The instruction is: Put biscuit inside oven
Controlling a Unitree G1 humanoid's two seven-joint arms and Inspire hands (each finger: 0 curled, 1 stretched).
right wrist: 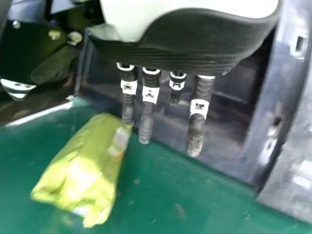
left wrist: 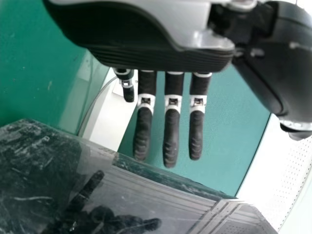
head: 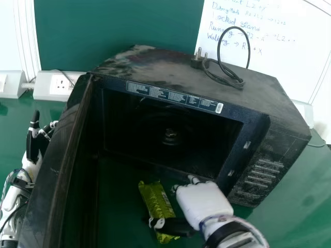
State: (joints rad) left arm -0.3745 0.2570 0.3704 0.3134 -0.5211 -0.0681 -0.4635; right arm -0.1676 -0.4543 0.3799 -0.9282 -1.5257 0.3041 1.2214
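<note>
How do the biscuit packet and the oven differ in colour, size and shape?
The biscuit packet is yellow-green; the oven is black. The packet is small; the oven is far larger. The packet looks soft and crinkled; the oven is boxy, with stiff sides. Both rest on the green table.

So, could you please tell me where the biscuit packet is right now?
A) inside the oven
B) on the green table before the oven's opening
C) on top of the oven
B: the packet lies on the green table, outside the oven's opening.
</note>
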